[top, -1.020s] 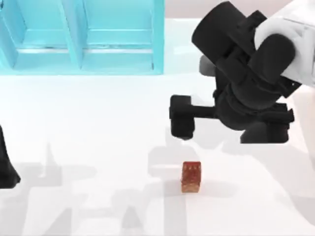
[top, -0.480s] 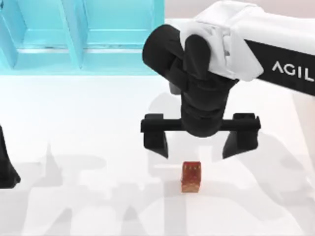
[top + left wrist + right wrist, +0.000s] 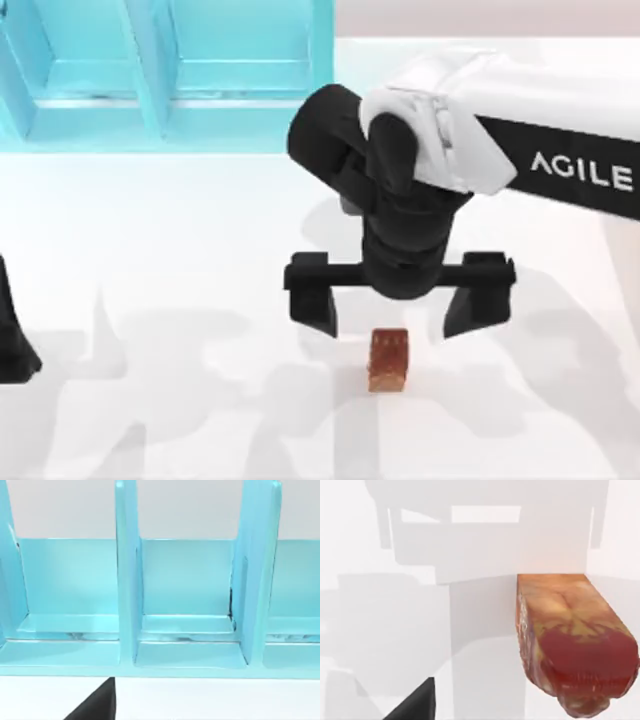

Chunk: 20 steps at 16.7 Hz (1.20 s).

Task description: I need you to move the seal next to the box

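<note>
At the table's left edge: my left arm (image 3: 12, 335) sits parked; its tool's state I cannot tell.
Far left of the table: the box (image 3: 165, 75), a pale blue unit split by upright dividers, stands along the back; the left wrist view looks straight into its compartments (image 3: 187, 585).
Middle of the table, near side: the seal (image 3: 388, 360) lies on the bare white table (image 3: 180, 260), well apart from the box and touching nothing.
Just above the seal: the right tool (image 3: 400, 305) hovers with its jaws spread wide, one dark finger (image 3: 315, 300) on each side of the seal's line and both wider than the lump.
Right wrist view: the seal (image 3: 572, 645) sits off to one side of the frame, not centred.
Right of the table: the right arm (image 3: 540, 130) reaches in across the surface.
Step, as I judge it: lining up to descend and grasp; nothing is held yet.
Risk one: the tool seems set slightly behind the seal, so a straight drop may bring a finger down on top of it or clip its edge and knock it away.
Risk two: the seal looks glossy and uneven, so a shallow or off-centre pinch could let it twist out.
Risk three: during the carry leftward, a low path could strike the box's front lip.
</note>
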### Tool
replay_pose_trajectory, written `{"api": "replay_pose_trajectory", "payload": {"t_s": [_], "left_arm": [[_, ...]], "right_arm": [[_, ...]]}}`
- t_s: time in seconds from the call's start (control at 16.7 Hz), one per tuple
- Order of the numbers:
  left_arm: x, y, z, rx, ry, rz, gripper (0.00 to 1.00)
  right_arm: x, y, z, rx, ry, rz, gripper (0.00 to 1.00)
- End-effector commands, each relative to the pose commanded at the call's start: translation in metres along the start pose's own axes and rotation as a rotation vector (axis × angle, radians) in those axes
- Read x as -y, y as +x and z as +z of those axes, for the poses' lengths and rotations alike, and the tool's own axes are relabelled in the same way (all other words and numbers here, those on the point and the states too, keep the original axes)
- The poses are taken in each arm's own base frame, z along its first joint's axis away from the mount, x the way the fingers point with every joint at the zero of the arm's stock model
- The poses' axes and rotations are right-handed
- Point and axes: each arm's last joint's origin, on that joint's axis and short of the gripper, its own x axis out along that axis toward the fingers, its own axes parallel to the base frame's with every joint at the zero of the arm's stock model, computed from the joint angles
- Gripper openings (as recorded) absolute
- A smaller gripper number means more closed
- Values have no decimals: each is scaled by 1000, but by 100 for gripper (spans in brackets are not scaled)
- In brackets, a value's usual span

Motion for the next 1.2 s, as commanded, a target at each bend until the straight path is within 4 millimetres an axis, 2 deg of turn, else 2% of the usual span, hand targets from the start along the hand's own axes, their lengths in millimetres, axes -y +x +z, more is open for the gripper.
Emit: {"api": "replay_pose_trajectory", "payload": {"t_s": [0.3, 0.42, 0.6, 1.2], "left_arm": [[0, 0, 0, 0, 0, 0, 100], [0, 0, 0, 0, 0, 0, 100], [0, 0, 0, 0, 0, 0, 100], [0, 0, 0, 0, 0, 0, 100]], "right_arm": [[0, 58, -1, 4, 1, 4, 100], [2, 67, -3, 1, 1, 1, 100], [2, 67, -3, 0, 1, 1, 100], [2, 67, -3, 0, 1, 1, 25]]}}
